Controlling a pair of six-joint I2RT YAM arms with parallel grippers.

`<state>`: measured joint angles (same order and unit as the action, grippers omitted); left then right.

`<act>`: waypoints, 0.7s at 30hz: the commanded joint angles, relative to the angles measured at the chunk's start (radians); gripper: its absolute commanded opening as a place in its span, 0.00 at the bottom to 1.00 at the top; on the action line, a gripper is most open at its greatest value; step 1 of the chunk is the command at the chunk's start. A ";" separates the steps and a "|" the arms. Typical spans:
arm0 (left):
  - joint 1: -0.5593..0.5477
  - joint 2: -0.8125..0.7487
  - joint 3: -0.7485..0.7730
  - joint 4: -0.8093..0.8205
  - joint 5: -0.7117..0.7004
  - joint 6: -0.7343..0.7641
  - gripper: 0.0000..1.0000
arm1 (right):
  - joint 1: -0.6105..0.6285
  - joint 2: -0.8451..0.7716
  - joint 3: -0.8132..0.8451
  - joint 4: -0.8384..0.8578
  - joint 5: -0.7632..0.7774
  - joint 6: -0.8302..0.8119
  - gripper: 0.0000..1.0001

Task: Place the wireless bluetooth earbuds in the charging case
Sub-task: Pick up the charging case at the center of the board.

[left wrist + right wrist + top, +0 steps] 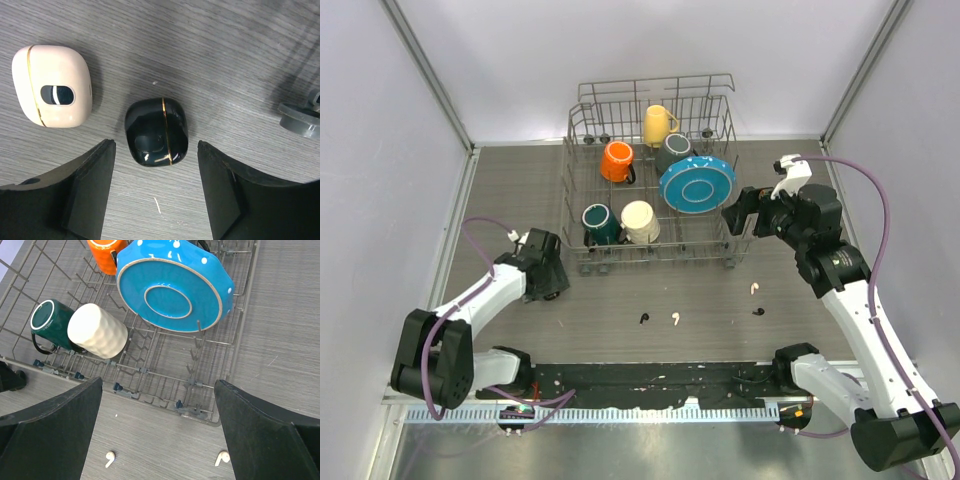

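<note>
The black charging case (156, 131) lies shut on the table, a gold seam around it. My left gripper (155, 148) is open right over it; its fingers (92, 190) flank the case's near end with a gap on each side. A cream charging case (52, 86) lies shut to its left. Both cases are hidden under the left gripper (549, 284) in the top view. Two white earbuds (753, 288) (676, 319) and two black earbuds (644, 319) (759, 313) lie loose in front of the rack. My right gripper (740, 228) hangs wide open and holds nothing near the rack's right edge.
A wire dish rack (582, 262) stands mid-table with a blue plate (697, 183) and orange (617, 160), yellow (658, 124), green (599, 222) and white (640, 221) mugs. A grey rack foot (300, 120) sits right of the black case. White walls close in three sides.
</note>
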<state>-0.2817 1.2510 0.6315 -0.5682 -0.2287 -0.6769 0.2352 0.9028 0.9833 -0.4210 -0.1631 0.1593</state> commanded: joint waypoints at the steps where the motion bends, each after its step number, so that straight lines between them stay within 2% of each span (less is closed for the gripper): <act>1: 0.001 -0.013 0.004 0.031 -0.060 -0.013 0.72 | 0.007 -0.022 0.000 0.027 0.016 -0.007 0.99; 17: 0.003 0.016 -0.019 0.120 -0.063 -0.015 0.72 | 0.007 -0.005 0.000 0.039 0.011 -0.006 0.99; 21: 0.009 0.054 -0.015 0.128 -0.057 -0.016 0.66 | 0.009 -0.005 0.000 0.039 0.013 -0.007 0.99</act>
<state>-0.2806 1.2739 0.6147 -0.4915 -0.2707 -0.6788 0.2367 0.9016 0.9775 -0.4202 -0.1577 0.1593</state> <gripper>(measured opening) 0.689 0.993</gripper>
